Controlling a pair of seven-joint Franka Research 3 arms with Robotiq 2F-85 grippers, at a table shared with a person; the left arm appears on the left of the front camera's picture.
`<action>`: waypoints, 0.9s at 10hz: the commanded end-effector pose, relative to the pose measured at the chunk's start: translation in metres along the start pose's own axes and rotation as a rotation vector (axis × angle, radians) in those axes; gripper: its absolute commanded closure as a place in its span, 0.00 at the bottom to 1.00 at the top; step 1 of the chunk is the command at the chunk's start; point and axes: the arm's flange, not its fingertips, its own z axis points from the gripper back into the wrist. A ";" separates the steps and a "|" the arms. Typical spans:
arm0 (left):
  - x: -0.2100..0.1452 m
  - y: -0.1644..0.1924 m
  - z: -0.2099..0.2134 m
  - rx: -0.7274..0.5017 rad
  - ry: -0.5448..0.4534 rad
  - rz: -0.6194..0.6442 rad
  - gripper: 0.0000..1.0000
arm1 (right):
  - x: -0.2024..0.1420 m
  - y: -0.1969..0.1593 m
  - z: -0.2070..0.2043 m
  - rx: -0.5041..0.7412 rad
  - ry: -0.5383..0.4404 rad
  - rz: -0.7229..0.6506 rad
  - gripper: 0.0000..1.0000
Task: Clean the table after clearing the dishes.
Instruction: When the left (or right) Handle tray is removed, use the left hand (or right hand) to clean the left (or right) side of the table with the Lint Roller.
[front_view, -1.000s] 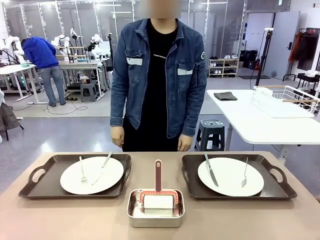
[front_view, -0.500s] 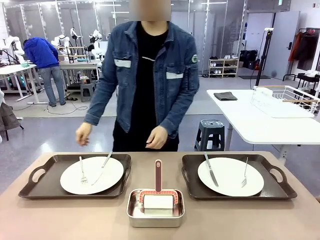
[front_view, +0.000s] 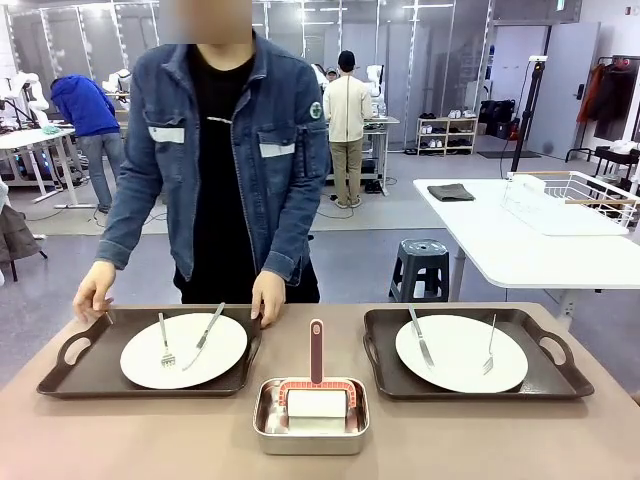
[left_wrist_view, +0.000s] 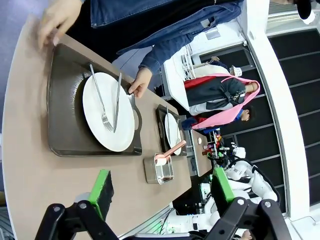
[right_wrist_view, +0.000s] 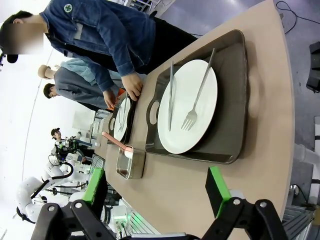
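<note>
**Dishes on the bench, both grippers wide and empty**

Front view: a steel pan (front_view: 311, 432) is seen at the near middle of the bench (front_view: 130, 440), with a red-handled cleaning tool (front_view: 316, 355) laid in it. Left of the pan a dark left tray (front_view: 60, 375) is set, carrying a white left plate (front_view: 183, 362) on which a fork (front_view: 165, 345) and a knife (front_view: 208, 330) are laid. Right of the pan a right tray (front_view: 560, 378) is set with a right plate (front_view: 461, 358), laid likewise. A person is seen beyond the pan at the bench's far edge. One hand (front_view: 94, 292) is placed on the left tray's far rim at the corner away from the pan, the other hand (front_view: 268, 297) at the corner nearer the pan.

Left wrist view: the left gripper (left_wrist_view: 161, 190) is held on the near side of the pan, its jaws spread fully apart with nothing between them. The left tray and plate are seen beside the pan.

Right wrist view: the right gripper (right_wrist_view: 156, 187) is held likewise, jaws wide and nothing gripped. The right tray and plate lie just beside the pan.
</note>
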 end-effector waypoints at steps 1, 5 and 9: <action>-0.003 0.000 0.002 -0.007 -0.004 -0.007 0.00 | 0.000 0.001 0.001 0.004 -0.003 0.004 0.00; -0.003 0.000 0.002 -0.007 -0.004 -0.007 0.00 | 0.000 0.001 0.001 0.004 -0.003 0.004 0.00; -0.003 0.000 0.002 -0.007 -0.004 -0.007 0.00 | 0.000 0.001 0.001 0.004 -0.003 0.004 0.00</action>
